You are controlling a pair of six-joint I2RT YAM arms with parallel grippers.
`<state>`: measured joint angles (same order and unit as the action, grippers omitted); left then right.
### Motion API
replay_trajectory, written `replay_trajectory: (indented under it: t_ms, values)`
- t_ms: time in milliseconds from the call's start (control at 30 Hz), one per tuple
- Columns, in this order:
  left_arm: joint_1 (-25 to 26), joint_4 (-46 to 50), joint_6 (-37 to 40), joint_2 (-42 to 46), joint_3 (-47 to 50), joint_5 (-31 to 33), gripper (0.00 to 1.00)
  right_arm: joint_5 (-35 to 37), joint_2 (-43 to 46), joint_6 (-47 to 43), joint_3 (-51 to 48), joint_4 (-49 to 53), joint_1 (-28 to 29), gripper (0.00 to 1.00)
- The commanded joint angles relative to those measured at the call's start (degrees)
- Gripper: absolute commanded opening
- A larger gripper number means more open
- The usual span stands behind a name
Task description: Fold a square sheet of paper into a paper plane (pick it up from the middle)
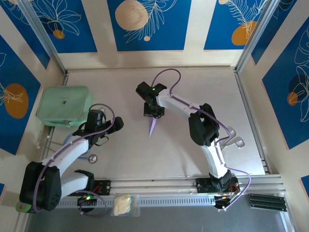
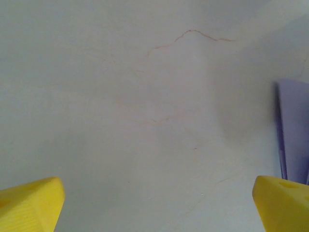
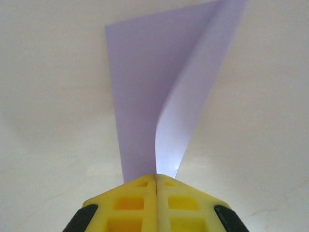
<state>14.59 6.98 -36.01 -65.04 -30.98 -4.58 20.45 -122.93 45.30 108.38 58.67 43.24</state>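
Paper plane: lilac paper plane (image 1: 152, 126) sits about mid-worktop (image 1: 145, 159), well apart from the green box (image 1: 64, 106) at the left edge.
Right jaws: closed flat on one end of the paper plane at the tip of the right arm (image 1: 183, 105), which reaches in from the near-right corner.
Left jaws: wide open and gripping nothing. The yellow fingertips (image 2: 30, 205) sit low over bare worktop, with the lilac paper at the right edge of the left wrist view.
Left arm: the left arm (image 1: 72, 147) is parked left of the paper, near but not touching it.
Why held so: pinching one end probably keeps the folds stacked and the rest free. The open left jaws look placed to help with a crease or a handover.
Long axis: in the overhead view it runs from the right jaws toward the near edge.
Pointing: the taper ends in a sharp tip aimed at the near edge, slightly left.
Right wrist view: the paper widens away from the jaws, and one flap (image 3: 193, 106) bows open to the right, so the crease is not pressed flat.
Contact: cannot tell whether the tip touches the worktop or hangs just above it.
Stage: judged late, since the dart shape is there and the flap is loose.
Risk: the thin paper may slip or spring open.
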Motion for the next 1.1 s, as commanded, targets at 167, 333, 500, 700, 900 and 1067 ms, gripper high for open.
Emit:
replay_trajectory:
  t_ms: [167,333,500,700,900,1067]
  values:
    - [-3.67,-3.82,-4.75,1.33,3.06,-5.94,0.99,-20.11,6.08,-13.37,-7.38,-19.75,1.69,0.00]
    - [-3.89,-3.96,-6.25,3.74,4.14,-7.08,0.99,-32.42,6.61,-12.06,-15.12,-30.82,0.14,0.00]
    - [-3.87,-6.25,-7.56,3.18,4.83,-11.71,0.88,-41.78,7.74,-6.74,-26.22,-43.55,-3.38,0.00]
    - [-3.82,-10.91,-9.98,-1.93,4.95,-17.94,0.66,-43.44,9.03,-4.57,-34.16,-48.49,-6.64,0.01]
    - [-3.21,-14.81,-11.94,-5.55,4.93,-20.86,0.55,-43.30,10.39,-4.47,-38.34,-50.03,-8.77,0.02]
    - [-1.91,-18.32,-13.51,-8.85,4.84,-23.67,0.49,-43.76,10.64,-4.78,-38.89,-50.41,-9.12,0.02]
